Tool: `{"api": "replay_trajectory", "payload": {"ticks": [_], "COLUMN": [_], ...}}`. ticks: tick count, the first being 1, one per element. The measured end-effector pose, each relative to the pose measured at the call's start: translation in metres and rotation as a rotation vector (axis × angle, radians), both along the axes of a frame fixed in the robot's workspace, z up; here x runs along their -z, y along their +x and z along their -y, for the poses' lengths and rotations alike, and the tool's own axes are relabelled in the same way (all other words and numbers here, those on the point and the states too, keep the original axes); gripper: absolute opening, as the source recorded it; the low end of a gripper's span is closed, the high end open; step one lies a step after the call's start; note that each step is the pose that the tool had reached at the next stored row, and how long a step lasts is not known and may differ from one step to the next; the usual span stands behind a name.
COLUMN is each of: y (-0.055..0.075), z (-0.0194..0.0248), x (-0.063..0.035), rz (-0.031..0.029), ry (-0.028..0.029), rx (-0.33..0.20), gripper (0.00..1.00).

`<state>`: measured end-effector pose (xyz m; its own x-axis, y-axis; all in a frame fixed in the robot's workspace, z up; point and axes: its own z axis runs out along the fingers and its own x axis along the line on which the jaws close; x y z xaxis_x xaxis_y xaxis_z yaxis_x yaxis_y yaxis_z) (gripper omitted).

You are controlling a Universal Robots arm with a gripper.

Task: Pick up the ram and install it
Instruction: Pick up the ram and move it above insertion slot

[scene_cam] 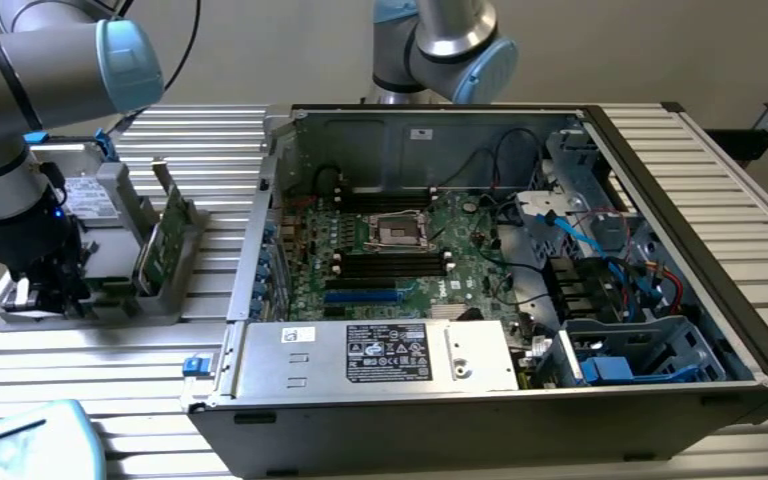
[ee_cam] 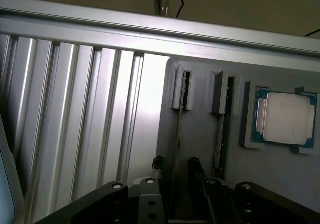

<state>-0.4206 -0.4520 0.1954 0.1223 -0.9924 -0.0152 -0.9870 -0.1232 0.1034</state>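
At the exterior view's left, the arm [scene_cam: 17, 110] reaches down over the slatted aluminium table [scene_cam: 197, 130]. Its dark gripper [scene_cam: 40, 288] sits low over a grey holder [scene_cam: 144, 300]. Green boards [scene_cam: 171, 235] stand on edge in that holder, just beside the gripper. From this angle I cannot tell which board the gripper is lined up with.

Wrist view:
- The ram [ee_cam: 178, 134] is seen edge-on as a thin strip. It sits in one of the holder's two slots, with its far end in a grey bracket.
- The black fingers [ee_cam: 158, 165] are partly open, one on each side of the ram's near end.
- A gap shows on both sides of the ram. Nothing is clamped and nothing is lifted.
- A second stick [ee_cam: 220, 139] stands in the neighbouring slot, parallel and apart from the first.
- A square silver processor chip [ee_cam: 285, 119] lies flat in its own recess of the holder, on the far side of that second stick.

Centre of the exterior view:
- An open computer case [scene_cam: 704, 180] lies on its side, close beside the holder.
- The green motherboard [scene_cam: 464, 250] is exposed inside it, with long dark slots [scene_cam: 384, 265] at mid-frame.
- A silver power supply [scene_cam: 384, 355] with a label sits along the near edge.
- Blue and red cables [scene_cam: 624, 270] run through the right-hand bay.

At the top centre of the frame a second arm [scene_cam: 438, 45] stands behind the case.
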Motion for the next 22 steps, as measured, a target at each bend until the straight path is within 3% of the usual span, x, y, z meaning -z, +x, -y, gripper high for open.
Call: {"api": "replay_trajectory", "payload": {"ticks": [8,12,22], "y": [0.0000,0.0000,0.0000], "z": [0.0000,0.0000,0.0000], "x": [0.0017,0.0017,0.0017], "rz": [-0.0002,-0.0009,-0.0016], "ry": [-0.0001,-0.0001,-0.0001], "rx": [0.000,0.000,0.000], "gripper": [0.34,0.14,0.14]}}
